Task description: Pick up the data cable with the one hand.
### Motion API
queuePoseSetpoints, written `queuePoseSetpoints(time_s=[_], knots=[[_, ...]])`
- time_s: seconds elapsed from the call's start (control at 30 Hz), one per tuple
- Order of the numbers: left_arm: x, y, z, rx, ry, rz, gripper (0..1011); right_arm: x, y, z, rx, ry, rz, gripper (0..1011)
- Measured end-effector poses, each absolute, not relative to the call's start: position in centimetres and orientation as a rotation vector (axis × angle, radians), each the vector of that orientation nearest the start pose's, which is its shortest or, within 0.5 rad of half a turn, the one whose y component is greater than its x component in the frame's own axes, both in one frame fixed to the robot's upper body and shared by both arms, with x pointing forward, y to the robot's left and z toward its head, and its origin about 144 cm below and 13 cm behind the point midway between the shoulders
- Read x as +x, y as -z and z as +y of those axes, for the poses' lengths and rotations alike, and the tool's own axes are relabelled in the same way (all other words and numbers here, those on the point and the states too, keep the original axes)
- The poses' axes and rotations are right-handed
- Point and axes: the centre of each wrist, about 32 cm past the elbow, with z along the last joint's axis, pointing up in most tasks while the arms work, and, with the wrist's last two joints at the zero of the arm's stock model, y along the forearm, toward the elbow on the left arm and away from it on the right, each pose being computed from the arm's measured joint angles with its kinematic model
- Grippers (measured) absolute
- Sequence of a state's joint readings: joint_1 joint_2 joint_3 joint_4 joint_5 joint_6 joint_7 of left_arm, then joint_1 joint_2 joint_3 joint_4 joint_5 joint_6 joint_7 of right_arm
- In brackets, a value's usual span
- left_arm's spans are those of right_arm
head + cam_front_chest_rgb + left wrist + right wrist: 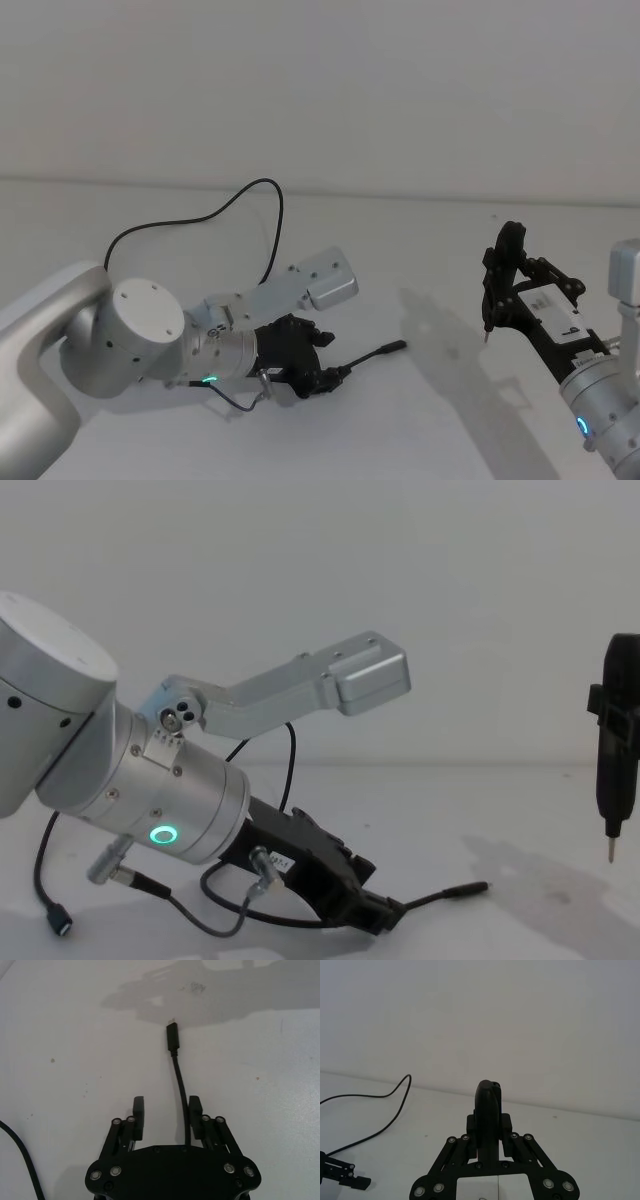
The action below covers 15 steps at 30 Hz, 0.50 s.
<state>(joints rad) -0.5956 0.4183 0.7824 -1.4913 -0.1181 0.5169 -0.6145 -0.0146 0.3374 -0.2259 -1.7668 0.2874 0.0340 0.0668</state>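
The data cable lies on the white table, its slim black plug (390,348) (172,1037) (470,889) pointing away from my left gripper (335,375) (166,1110) (385,915). That gripper sits low over the table, open, with the cable (181,1091) running between its fingers, close beside one finger (195,1109). Behind the arm the cable's far part (240,195) (375,1095) loops across the table. My right gripper (510,290) (490,1122) hangs above the table at the right, shut on a narrow black tool (497,275) (620,745) with a pointed metal tip.
The data cable's other end, with a small flat plug (57,921), lies at the near left below my left arm. The left wrist's silver camera bracket (320,280) (340,685) sticks out above the gripper. Bare table (440,400) lies between the two arms.
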Motion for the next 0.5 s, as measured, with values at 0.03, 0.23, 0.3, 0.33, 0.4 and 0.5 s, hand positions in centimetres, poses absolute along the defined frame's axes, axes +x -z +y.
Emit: queuePoseSetpoints(time_s=[0.03, 0.23, 0.3, 0.33, 0.4, 0.5], knots=[[54.28, -124.43, 15.11, 0.678, -0.460, -0.118, 528, 44.33, -118.87, -23.71, 0.026, 1.229, -0.075, 268], [54.30, -124.42, 15.08, 0.678, -0.461, -0.118, 345, 44.33, -118.87, -23.71, 0.026, 1.229, -0.075, 268], [54.31, -124.42, 15.08, 0.679, -0.461, -0.118, 265, 44.33, -118.87, -23.71, 0.026, 1.229, -0.075, 268], [54.31, -124.42, 15.08, 0.679, -0.461, -0.118, 247, 44.33, -118.87, -23.71, 0.026, 1.229, -0.075, 268], [54.31, -124.41, 15.07, 0.679, -0.461, -0.118, 177, 44.33, -118.87, -23.71, 0.026, 1.229, -0.075, 268], [54.31, -124.41, 15.07, 0.679, -0.462, -0.118, 81, 44.33, -118.88, -23.71, 0.026, 1.229, -0.075, 268]])
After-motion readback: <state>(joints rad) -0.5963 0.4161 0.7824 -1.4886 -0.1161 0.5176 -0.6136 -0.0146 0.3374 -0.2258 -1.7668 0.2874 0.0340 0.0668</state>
